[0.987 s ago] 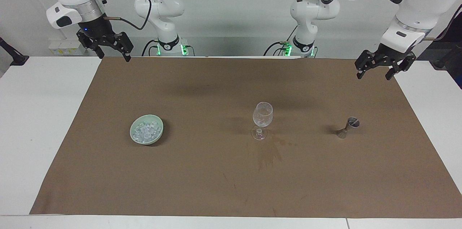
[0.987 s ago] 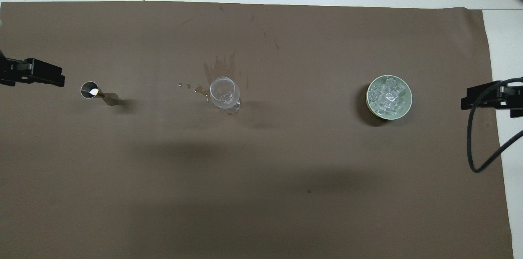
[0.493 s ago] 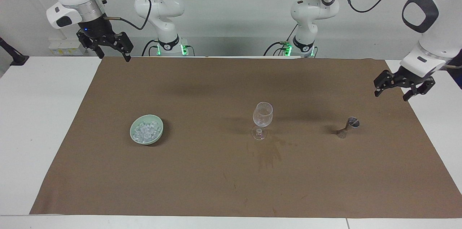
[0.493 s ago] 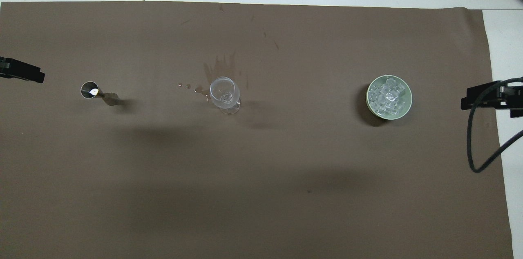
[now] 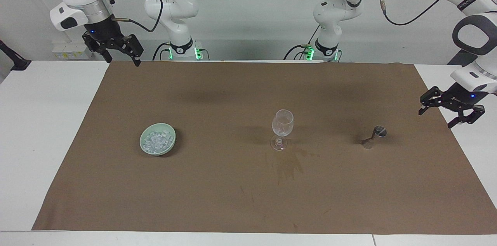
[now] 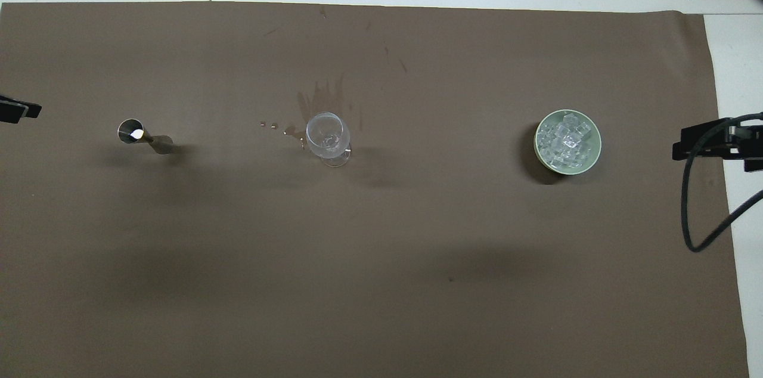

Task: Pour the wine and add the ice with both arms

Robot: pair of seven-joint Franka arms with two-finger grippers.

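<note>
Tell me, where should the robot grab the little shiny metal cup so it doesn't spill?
Probably at the narrow waist of the jigger, coming in level from the left arm's end of the table, where the open left end effector hangs. It stands upright with its open mouth on top, so a sideways pinch at the thin middle should keep it level.

— I've got the brown mat [image 5: 217,199] covering most of the white table [image 5: 42,129]. There's a darker brown stain [image 5: 289,166] on it by the clear stemmed glass [image 5: 282,123]. What do you read at the ends?

— From my feed, a silvery jigger [image 5: 374,136] toward the left arm's edge, and a pale green bowl [image 5: 144,146] with clear-whitish ice [image 5: 157,140] toward the right arm's edge.

— And the arms?

— White with dark grey caps and black cables; I see both the left gripper [image 5: 450,112] and the right gripper [image 5: 118,56] in black.
</note>
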